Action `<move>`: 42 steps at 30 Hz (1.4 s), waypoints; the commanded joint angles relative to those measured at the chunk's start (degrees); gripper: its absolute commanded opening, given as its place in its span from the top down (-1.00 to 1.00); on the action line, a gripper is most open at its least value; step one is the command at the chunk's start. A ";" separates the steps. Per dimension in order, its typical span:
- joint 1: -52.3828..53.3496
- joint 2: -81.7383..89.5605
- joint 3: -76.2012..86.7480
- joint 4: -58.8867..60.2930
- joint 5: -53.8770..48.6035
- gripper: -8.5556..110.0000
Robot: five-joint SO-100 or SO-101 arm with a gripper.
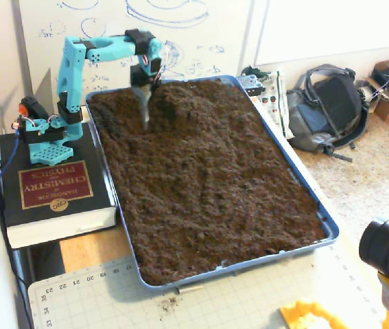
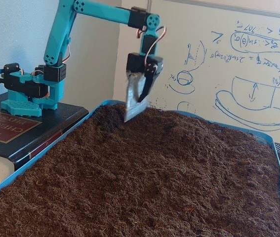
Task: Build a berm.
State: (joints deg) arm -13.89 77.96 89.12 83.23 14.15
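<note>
While the blue tray (image 1: 285, 179) takes up most of the worktop (image 1: 91, 250) and is filled edge to edge with loose dark brown soil (image 1: 208, 178), the surface is mostly flat in both fixed views. The berm (image 1: 180, 96) is only a low rounded mound at the far end of the tray, near the whiteboard (image 2: 228, 64); in a fixed view it reads as a gentle rise (image 2: 179, 129) just right of the blade. The teal arm (image 2: 100, 11) stands on a thick chemistry handbook (image 1: 46, 188) left of the tray, reaching over the tray's far left corner. Its tool (image 2: 135, 107) hangs above the soil, blade-like tip pointing down and clear of the surface, just beside the mound. Whether its jaws are parted or together I cannot tell; nothing is seen held in it. A backpack (image 1: 328, 110) lies on the floor, right of the tray.
</note>
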 commanded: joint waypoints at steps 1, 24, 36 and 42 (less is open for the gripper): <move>2.29 3.43 3.25 0.97 -0.26 0.86; 4.04 -3.16 24.61 -26.46 -0.35 0.86; 4.13 -10.99 11.69 -32.43 -0.35 0.86; 5.89 -15.73 1.41 -32.08 -0.53 0.86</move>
State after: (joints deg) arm -9.14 62.58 101.16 55.20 13.89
